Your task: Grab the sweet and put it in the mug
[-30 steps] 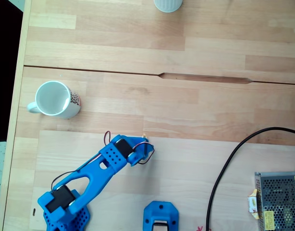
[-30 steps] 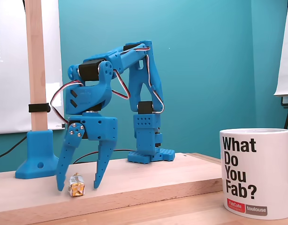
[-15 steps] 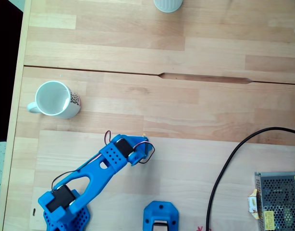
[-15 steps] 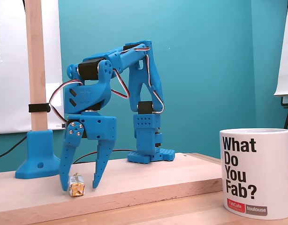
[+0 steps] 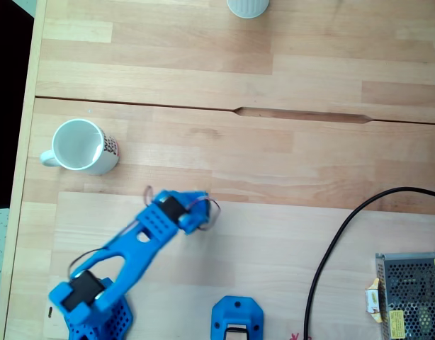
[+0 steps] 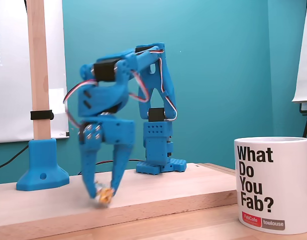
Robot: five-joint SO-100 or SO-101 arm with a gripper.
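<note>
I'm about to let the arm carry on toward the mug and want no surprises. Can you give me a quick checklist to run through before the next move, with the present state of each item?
1. Sweet between the fingertips of the gripper: ok, though blurred.
2. Grip firm on the sweet: cannot tell, the arm is motion-blurred.
3. Sweet lifted off the board: cannot tell.
4. Mug upright, mouth open: ok.
5. Table between gripper and mug free of things: ok.
6. Black cable away from the arm: ok.

In a fixed view the gripper (image 6: 102, 192) and sweet (image 6: 104, 197) are motion-blurred. In the top-down fixed view the arm (image 5: 136, 244) hides the sweet; a cup (image 5: 247, 7) beyond the mug (image 5: 79, 146) is cropped.
</note>
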